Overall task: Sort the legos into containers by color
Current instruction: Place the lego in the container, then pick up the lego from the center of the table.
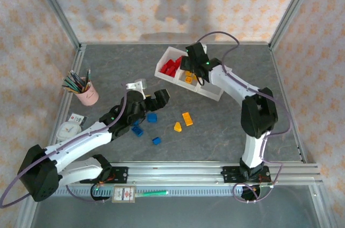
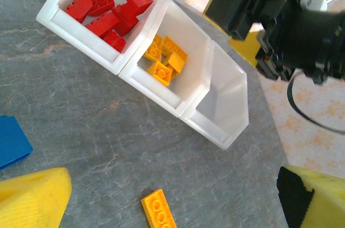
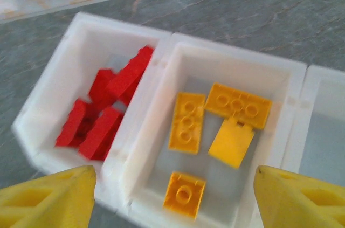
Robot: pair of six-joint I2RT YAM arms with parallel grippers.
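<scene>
We see the right tool (image 3: 175, 198) spread wide over the middle compartment of the tray (image 3: 161, 61), nothing between its fingers. Four yellow-orange legos (image 3: 186, 120) lie in that compartment, and red legos (image 3: 102, 125) sit in the end one beside it. We mark the left tool (image 1: 150, 94) wide too, holding nothing, high over the counter (image 1: 226, 131) near three loose blue legos (image 1: 152, 117). An orange brick (image 1: 187, 118) and a yellow wedge (image 1: 177, 126) lie just beside each other on the counter. A pink pencil cup (image 1: 88, 96) stands well apart, far left.
</scene>
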